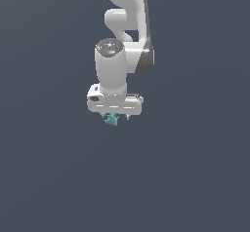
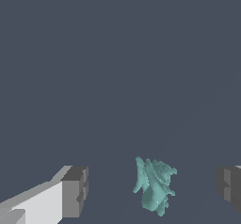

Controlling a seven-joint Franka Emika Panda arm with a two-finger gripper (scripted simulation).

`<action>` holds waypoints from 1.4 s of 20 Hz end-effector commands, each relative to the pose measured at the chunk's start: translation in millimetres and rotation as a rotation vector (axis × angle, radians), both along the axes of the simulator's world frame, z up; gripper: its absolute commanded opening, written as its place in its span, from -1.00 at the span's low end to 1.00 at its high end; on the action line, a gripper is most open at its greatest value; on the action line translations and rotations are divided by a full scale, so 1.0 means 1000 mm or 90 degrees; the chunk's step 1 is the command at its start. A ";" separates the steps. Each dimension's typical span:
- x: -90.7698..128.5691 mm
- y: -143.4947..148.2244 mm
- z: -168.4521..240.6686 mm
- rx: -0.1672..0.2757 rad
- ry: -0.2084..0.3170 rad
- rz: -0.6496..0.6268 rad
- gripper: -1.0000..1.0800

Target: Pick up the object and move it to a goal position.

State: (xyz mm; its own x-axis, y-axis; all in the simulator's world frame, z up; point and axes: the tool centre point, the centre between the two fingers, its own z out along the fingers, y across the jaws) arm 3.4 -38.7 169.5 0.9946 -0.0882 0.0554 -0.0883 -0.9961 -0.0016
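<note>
The jaws are spread wide above the object (image 2: pixel 154 190), untouched. They should be centred and lowered to it, then closed gently.

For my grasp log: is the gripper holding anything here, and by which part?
Nothing held. The gripper is open, the teal object below its fingers, touching neither.
</note>
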 end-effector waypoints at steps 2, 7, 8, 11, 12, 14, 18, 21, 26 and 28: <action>-0.016 -0.008 -0.020 0.001 0.008 -0.013 0.92; -0.045 -0.022 -0.052 0.003 0.021 -0.035 0.92; -0.051 -0.024 -0.057 0.003 0.024 -0.039 0.92; -0.064 -0.029 -0.069 0.004 0.029 -0.049 0.92; -0.067 -0.030 -0.072 0.004 0.030 -0.051 0.92; -0.073 -0.032 -0.077 0.004 0.033 -0.055 0.92; -0.079 -0.034 -0.082 0.004 0.035 -0.059 0.92; -0.078 -0.034 -0.082 0.004 0.035 -0.059 0.92; -0.079 -0.034 -0.093 0.004 0.035 -0.059 0.92; -0.080 -0.034 -0.103 0.004 0.035 -0.059 0.92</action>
State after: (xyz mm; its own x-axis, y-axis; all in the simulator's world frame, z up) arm -75.4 -72.7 73.7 0.9836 -0.1803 0.0010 -0.1803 -0.9836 -0.0001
